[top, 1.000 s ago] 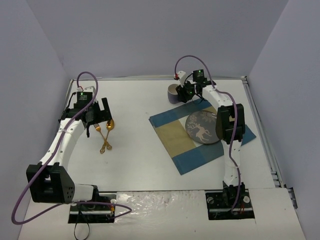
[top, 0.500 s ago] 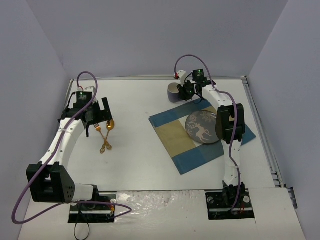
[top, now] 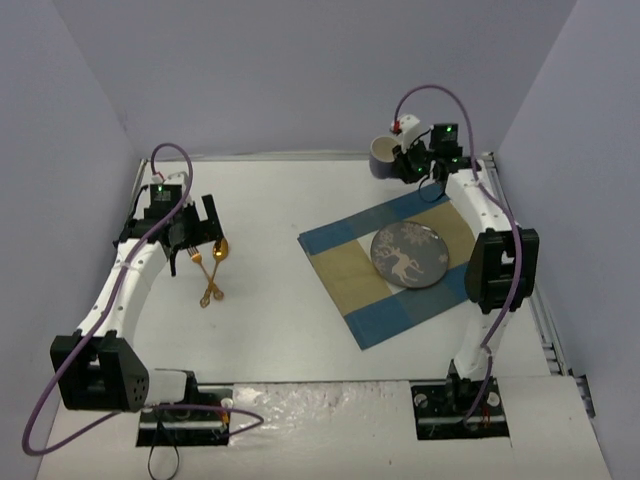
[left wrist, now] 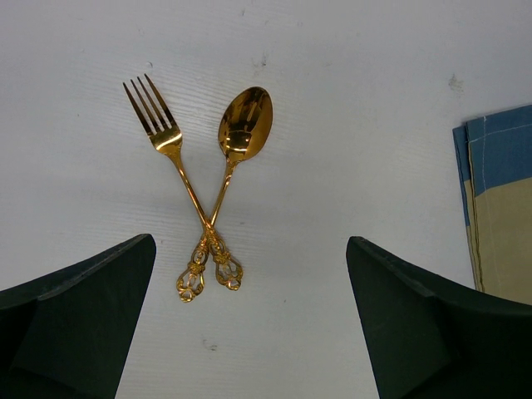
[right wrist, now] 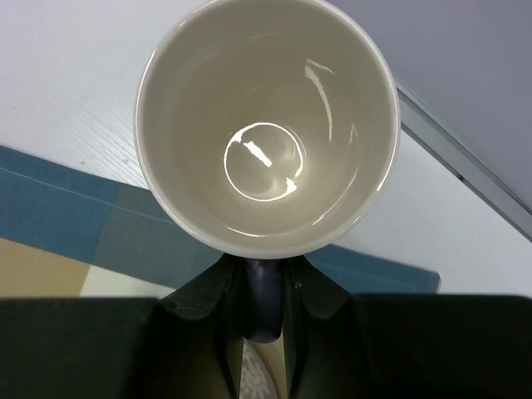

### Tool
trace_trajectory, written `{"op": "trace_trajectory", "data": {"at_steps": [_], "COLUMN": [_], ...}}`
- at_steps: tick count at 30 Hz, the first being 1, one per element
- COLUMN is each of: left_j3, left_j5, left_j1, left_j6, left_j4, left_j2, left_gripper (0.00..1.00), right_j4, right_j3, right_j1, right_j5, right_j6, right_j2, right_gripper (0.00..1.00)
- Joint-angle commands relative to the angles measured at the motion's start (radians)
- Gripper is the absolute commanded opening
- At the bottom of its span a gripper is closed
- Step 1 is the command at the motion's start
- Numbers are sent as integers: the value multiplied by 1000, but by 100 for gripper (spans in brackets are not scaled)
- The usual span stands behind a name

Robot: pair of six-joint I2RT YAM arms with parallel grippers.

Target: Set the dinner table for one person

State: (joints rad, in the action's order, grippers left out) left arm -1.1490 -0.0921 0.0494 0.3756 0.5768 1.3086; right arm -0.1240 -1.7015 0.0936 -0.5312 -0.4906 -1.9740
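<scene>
Currently right gripper [right wrist: 264, 293] pinches the handle of the purple ceramic mug [right wrist: 266, 125] above the far right corner of the white rectangular dinner table [top: 280, 200]; left gripper [left wrist: 249, 278] hangs spread, empty. Risk: narrow handle grip may let mug pivot, drop.

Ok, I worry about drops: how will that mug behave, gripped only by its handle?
The mug looks glazed and glossy, so probably slippery and breakable if dropped. The right end effector pinches only its handle, so it may pivot in the grip. It is empty, so likely light.
</scene>
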Motion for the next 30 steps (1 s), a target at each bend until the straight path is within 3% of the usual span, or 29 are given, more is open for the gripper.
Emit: {"op": "trace_trajectory", "data": {"at_steps": [1,13,30], "left_j3": [-17,-14,-11], "left_j5": [-15,-14,-10], "left_j1": [-8,-8,-8], "left_j6": [9,6,-1], "left_j4": [-45,-40,-41], "left_j2": [-57,-71,-55], "left_gripper": [97,97,97], "right_j4": [113,146,159], "right_j3": [69,97,67], "right_j1": [-89,-249,-287], "right_j5": [-13,12,0], "right_j6": [17,-1,-16], "right_j2": [156,110,-14], "right_gripper": [0,0,0]}}
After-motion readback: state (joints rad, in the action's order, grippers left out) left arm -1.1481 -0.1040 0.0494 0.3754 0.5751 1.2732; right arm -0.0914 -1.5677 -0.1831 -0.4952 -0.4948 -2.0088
